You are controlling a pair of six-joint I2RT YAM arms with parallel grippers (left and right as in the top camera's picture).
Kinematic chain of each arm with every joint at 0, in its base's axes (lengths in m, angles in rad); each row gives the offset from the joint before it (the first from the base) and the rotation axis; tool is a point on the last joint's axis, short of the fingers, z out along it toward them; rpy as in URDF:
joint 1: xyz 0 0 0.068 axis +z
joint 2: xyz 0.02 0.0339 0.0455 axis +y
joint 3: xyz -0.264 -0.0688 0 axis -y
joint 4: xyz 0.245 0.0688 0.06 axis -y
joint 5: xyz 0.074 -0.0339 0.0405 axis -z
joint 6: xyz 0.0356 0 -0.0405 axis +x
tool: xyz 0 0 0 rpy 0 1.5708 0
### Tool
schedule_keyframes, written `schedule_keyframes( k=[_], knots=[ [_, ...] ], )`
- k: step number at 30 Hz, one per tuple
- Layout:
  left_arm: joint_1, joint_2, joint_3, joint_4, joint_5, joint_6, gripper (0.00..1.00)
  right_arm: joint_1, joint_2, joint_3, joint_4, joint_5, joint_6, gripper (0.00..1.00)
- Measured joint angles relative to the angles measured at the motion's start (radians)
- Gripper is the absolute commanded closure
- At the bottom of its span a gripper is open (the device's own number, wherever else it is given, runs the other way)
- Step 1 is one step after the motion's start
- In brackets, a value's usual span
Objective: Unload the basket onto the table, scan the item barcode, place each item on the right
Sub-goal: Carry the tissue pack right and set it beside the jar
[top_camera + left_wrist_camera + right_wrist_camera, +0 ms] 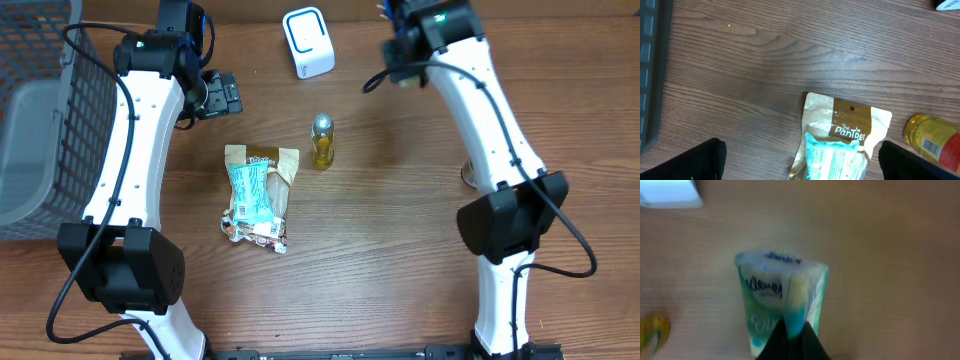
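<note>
**Sachet (782,290) Pinched Above Wood-Grain Counter (400,220)**

Matte brown boards, grey mesh basket (60,120) at left edge. Right gripper (792,330) clenched on crinkly green-white sachet, aloft near boxy white scanner (308,42). Left gripper (222,95) splayed, empty, near flat brown pouch (847,127).

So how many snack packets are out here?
2. A brown-and-teal paper pouch lies flat on the wooden table beside the small yellow bottle; a green-and-white plastic packet is pinched in the right hand. The grey mesh basket could hide more.
</note>
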State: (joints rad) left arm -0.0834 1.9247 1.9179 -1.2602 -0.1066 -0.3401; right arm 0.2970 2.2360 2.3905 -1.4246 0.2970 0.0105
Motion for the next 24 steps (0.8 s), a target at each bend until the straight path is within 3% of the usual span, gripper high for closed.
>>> schedule_keyframes(
  k=[6, 14, 17, 19, 24],
  knots=[
    [0.000, 0.000, 0.000, 0.000, 0.000, 0.000, 0.00, -0.129, 0.013, -0.104, -0.134, -0.089, 0.201, 0.96],
    [0.000, 0.000, 0.000, 0.000, 0.000, 0.000, 0.00, -0.190, 0.019, -0.408, 0.077, -0.106, 0.241, 0.93],
    [0.000, 0.000, 0.000, 0.000, 0.000, 0.000, 0.00, -0.192, 0.019, -0.460, 0.108, -0.101, 0.248, 0.81],
    [0.000, 0.000, 0.000, 0.000, 0.000, 0.000, 0.00, -0.192, 0.019, -0.481, 0.127, -0.097, 0.250, 0.61],
    [0.000, 0.000, 0.000, 0.000, 0.000, 0.000, 0.00, -0.192, 0.019, -0.488, 0.129, -0.066, 0.249, 0.48]
  ],
)
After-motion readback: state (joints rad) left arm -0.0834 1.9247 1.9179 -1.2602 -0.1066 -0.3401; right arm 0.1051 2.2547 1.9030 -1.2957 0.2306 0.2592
